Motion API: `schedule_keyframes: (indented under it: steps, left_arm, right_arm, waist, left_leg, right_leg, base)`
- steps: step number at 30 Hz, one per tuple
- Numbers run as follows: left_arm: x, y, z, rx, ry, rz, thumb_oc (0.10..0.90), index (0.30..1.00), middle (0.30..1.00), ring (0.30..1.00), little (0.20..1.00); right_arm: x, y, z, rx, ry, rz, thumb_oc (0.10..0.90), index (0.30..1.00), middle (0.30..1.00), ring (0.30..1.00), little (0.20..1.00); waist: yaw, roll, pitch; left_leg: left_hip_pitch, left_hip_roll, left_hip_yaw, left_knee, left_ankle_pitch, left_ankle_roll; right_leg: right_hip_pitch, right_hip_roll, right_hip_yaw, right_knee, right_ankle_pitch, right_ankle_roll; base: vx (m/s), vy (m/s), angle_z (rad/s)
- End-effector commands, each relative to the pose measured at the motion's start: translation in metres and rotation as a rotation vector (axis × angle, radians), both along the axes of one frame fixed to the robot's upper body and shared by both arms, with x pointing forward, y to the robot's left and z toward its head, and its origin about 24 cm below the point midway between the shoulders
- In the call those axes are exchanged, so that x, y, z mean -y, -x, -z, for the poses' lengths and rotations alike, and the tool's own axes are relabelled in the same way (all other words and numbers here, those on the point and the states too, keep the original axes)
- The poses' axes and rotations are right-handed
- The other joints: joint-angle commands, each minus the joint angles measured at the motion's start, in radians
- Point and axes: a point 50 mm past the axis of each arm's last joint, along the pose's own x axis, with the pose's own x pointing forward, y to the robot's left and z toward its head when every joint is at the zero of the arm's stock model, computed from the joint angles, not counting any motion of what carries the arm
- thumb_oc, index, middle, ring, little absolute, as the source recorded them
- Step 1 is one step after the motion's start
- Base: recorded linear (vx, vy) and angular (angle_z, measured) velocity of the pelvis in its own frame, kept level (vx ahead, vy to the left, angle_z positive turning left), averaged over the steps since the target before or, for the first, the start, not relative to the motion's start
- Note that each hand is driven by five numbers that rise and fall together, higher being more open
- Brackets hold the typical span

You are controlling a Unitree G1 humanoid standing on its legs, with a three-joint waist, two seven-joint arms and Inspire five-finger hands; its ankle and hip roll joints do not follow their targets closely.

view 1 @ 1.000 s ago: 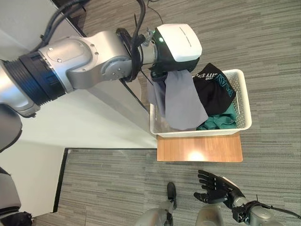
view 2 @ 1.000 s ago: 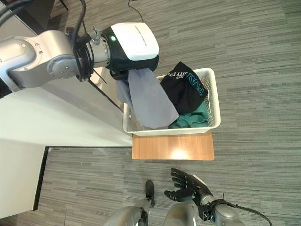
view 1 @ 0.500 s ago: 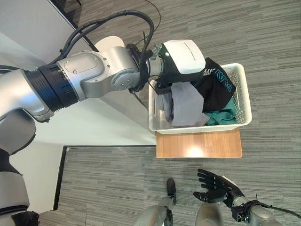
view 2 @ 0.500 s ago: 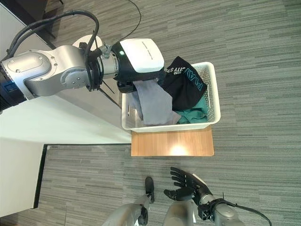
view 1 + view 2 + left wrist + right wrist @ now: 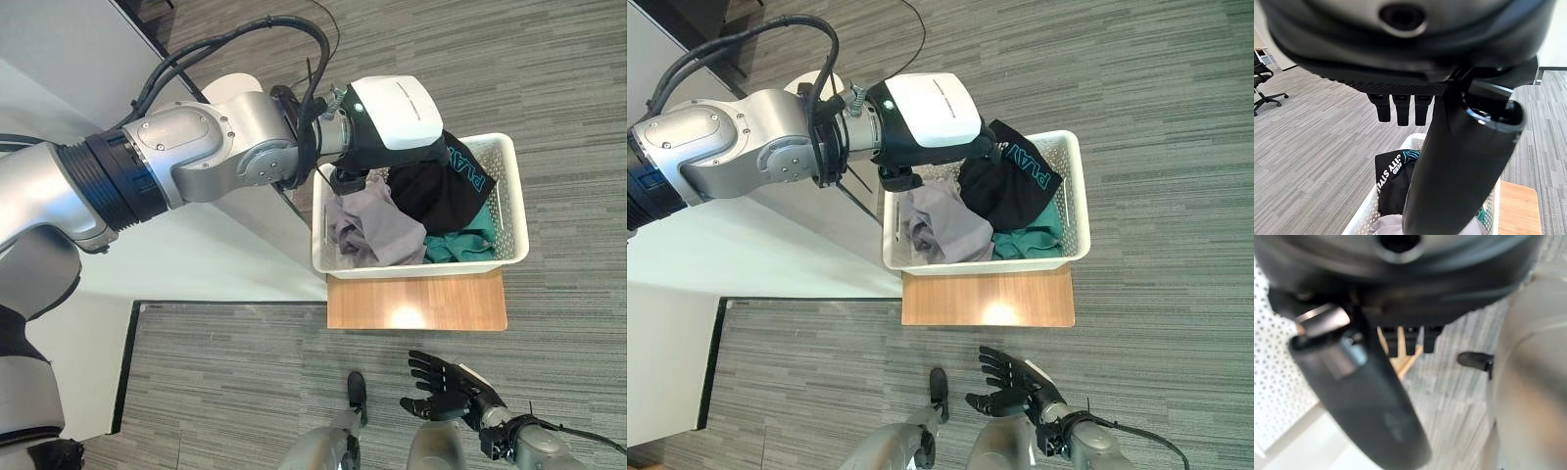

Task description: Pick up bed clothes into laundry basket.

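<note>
Grey cloth (image 5: 377,227) crumpled in laundry basket (image 5: 517,217), below left hand (image 5: 355,178).

Left hand (image 5: 355,178) sits mostly under its white wrist housing above the laundry basket (image 5: 513,211), so in the head views its fingers can't be made out against the grey cloth (image 5: 377,227). The black garment (image 5: 441,191) is partly covered by that housing, and the green garment (image 5: 465,245) shows just a corner from under the black one. In the left wrist view the thumb blocks most of the basket and the grey cloth is cut off at the frame edge; the right wrist view is blurred, but past the fingers (image 5: 1405,340) the grey carpet and the white basket can be made out.
</note>
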Motion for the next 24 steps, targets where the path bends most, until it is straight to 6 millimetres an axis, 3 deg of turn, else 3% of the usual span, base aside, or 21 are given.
schedule_keyframes:
  steps: [1,7,10,12,13,15,17,24]
  left_arm:
    - [0.003,0.009,-0.065,0.151,0.189,0.009,0.8,0.9,0.9,0.9,0.9]
    - [0.011,0.025,-0.039,-0.084,0.264,0.133,0.8,0.9,0.9,0.9,0.9]
    - [-0.003,0.022,-0.006,-0.475,0.502,0.193,0.8,0.9,0.9,0.9,0.9]
    - [-0.005,0.021,0.007,-0.578,0.553,0.197,0.8,0.9,0.9,0.9,0.9]
    - [-0.018,0.015,0.037,-0.846,0.75,0.208,0.8,0.9,0.9,0.9,0.9]
    - [-0.034,0.011,0.07,-1.047,0.881,0.164,0.8,0.9,0.9,0.9,0.9]
    - [-0.045,0.014,0.099,-1.189,0.877,0.096,0.8,0.9,0.9,0.9,0.9]
    - [-0.091,0.033,0.17,-1.534,0.973,-0.119,0.8,0.9,0.9,0.9,0.9]
  right_arm:
    - [-0.003,-0.006,-0.02,0.116,-0.032,-0.026,0.8,0.9,0.9,0.9,0.9]
    - [-0.009,-0.011,-0.017,0.109,-0.029,-0.052,0.8,0.9,0.9,0.9,0.9]
    - [-0.019,-0.014,-0.014,0.111,-0.053,-0.069,0.8,0.9,0.9,0.9,0.9]
    - [-0.019,-0.013,-0.013,0.108,-0.051,-0.072,0.8,0.9,0.9,0.9,0.9]
    - [-0.023,-0.015,-0.014,0.119,-0.075,-0.069,0.8,0.9,0.9,0.9,0.9]
    - [-0.026,-0.019,-0.015,0.129,-0.079,-0.079,0.8,0.9,0.9,0.9,0.9]
    - [-0.03,-0.022,-0.016,0.134,-0.085,-0.097,0.8,0.9,0.9,0.9,0.9]
    - [-0.033,-0.02,-0.019,0.131,-0.107,-0.148,0.8,0.9,0.9,0.9,0.9]
  waist:
    - [-0.008,-0.042,-0.002]
    - [0.015,-0.073,-0.037]
    - [0.036,-0.12,-0.061]
    - [0.036,-0.123,-0.073]
    - [0.045,-0.149,-0.078]
    - [0.053,-0.167,-0.092]
    - [0.063,-0.183,-0.102]
    - [0.096,-0.229,-0.133]
  left_leg:
    - [0.036,0.011,-0.062,-0.001,-0.011,-0.035]
    - [0.058,0.014,-0.077,-0.001,-0.013,-0.039]
    - [0.072,0.018,-0.088,-0.001,-0.015,-0.041]
    - [0.075,0.017,-0.093,-0.001,-0.018,-0.04]
    - [0.08,0.017,-0.097,-0.001,-0.019,-0.04]
    - [0.078,0.014,-0.103,-0.001,-0.022,-0.039]
    - [0.078,0.015,-0.102,-0.001,-0.026,-0.038]
    - [0.084,0.01,-0.106,-0.001,-0.039,-0.032]
  right_leg:
    - [0.098,0.031,-0.036,-0.01,-0.069,-0.005]
    - [0.135,0.03,-0.065,-0.01,-0.077,-0.01]
    - [0.161,0.034,-0.087,-0.01,-0.08,-0.016]
    - [0.169,0.034,-0.092,-0.01,-0.084,-0.019]
    - [0.178,0.035,-0.1,-0.01,-0.083,-0.022]
    - [0.178,0.037,-0.105,-0.01,-0.082,-0.027]
    - [0.179,0.036,-0.108,-0.01,-0.08,-0.028]
    - [0.19,0.029,-0.12,-0.01,-0.075,-0.025]
  base:
    - [0.01,-0.037,0.06]
    - [0.01,-0.038,0.11]
    - [0.0,-0.063,0.13]
    - [-0.01,-0.02,0.16]
    - [-0.03,-0.017,0.14]
    - [-0.02,-0.008,0.01]
    - [0.0,0.004,0.04]
    - [-0.01,0.023,0.09]
